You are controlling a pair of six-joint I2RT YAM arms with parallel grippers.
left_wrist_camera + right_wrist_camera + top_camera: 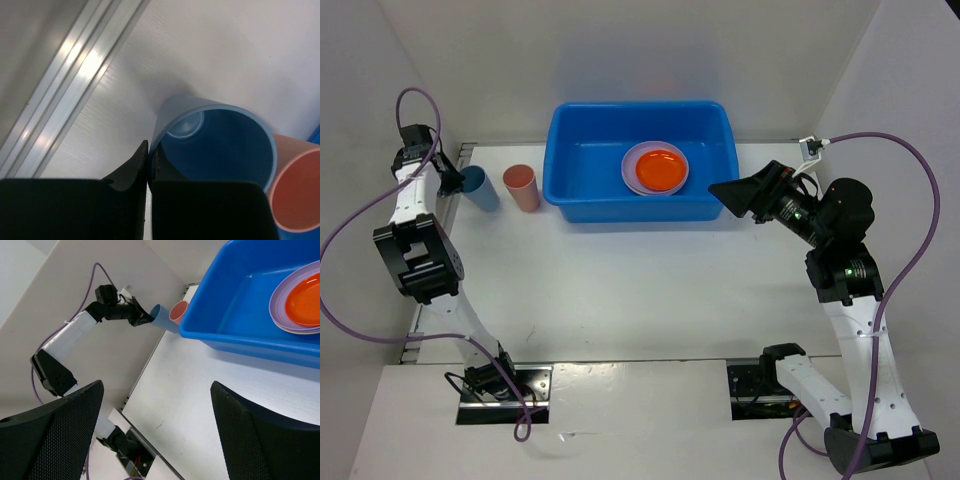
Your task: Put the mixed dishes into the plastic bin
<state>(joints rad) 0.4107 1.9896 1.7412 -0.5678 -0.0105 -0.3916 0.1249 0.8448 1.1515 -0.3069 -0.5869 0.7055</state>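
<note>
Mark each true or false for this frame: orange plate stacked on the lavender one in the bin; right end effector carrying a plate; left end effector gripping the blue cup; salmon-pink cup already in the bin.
1. The orange plate lies on the lavender plate inside the blue bin. True.
2. The right end effector carries a plate. False: its fingers are spread wide with nothing between them.
3. The left end effector is closed on the wall of the blue cup. True.
4. The salmon-pink cup is inside the bin. False: it stands on the table left of the bin, beside the blue cup.
</note>
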